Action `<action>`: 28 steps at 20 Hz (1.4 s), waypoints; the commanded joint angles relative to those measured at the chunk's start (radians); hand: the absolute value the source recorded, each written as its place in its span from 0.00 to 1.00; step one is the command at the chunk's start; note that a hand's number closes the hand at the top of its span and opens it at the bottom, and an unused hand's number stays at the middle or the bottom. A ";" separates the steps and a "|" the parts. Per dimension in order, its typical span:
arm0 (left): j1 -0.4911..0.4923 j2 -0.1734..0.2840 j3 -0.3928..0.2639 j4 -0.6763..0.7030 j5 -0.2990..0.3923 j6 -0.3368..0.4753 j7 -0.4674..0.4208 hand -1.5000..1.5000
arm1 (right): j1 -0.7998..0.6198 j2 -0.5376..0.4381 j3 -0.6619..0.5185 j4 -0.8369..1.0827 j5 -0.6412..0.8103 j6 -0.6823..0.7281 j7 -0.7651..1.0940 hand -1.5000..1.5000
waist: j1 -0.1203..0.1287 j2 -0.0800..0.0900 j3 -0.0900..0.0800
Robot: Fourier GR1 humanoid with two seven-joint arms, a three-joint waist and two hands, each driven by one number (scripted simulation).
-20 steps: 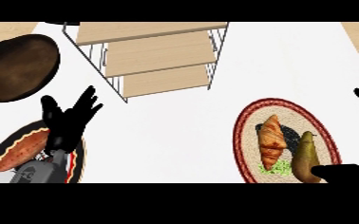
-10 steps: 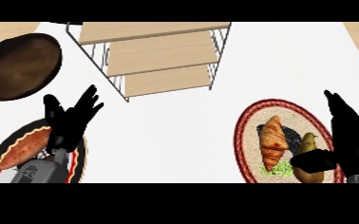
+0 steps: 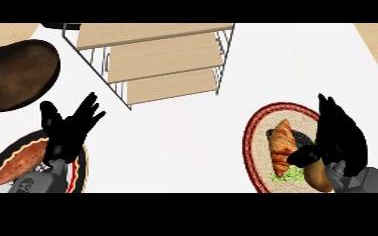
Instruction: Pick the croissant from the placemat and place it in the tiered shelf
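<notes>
Left hand (image 3: 68, 128) resting at lower left, fingers spread upward, right hand (image 3: 339, 137) at right, fingers extended

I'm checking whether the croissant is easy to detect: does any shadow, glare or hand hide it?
Head view: the golden-brown croissant lies evenly lit, without glare, on the round woven red-rimmed placemat; the black right hand sits beside it, covering the mat's right part and the croissant's lower right edge.
</notes>
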 commanded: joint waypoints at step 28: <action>0.029 -0.017 0.050 0.020 -0.008 -0.031 0.008 0.50 | 0.019 0.483 -0.217 0.270 0.555 0.191 0.088 0.00 | -0.030 0.003 0.001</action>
